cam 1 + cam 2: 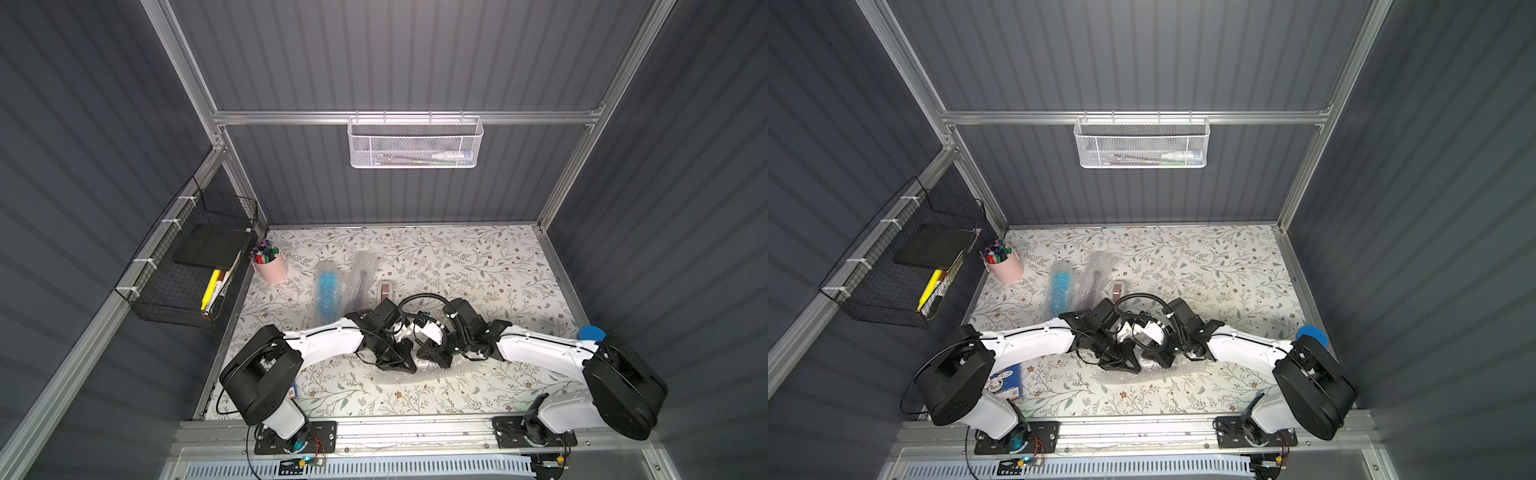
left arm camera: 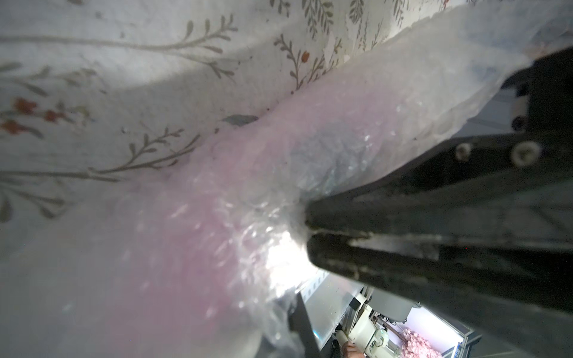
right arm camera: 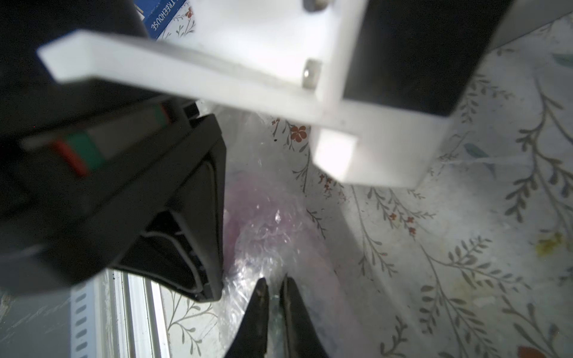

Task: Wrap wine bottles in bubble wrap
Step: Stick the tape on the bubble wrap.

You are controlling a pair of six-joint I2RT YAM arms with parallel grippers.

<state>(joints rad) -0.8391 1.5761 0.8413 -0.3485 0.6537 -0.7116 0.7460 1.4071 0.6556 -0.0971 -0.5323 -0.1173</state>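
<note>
Three bundles of bubble wrap (image 1: pixel 365 259) hold one blue bottle (image 1: pixel 325 286), one purple bottle (image 1: pixel 362 286) and likely a third bottle (image 2: pixel 173 248); one pen cup (image 1: pixel 272 270), one tape dispenser (image 1: pixel 385 289), two baskets (image 1: pixel 415 143).

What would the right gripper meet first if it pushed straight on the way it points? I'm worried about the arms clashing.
Ahead of the right gripper, first comes the bubble wrap its jaws pinch, bunched over a purple bottle. The left gripper sits close beside that line; depth is unclear.
</note>
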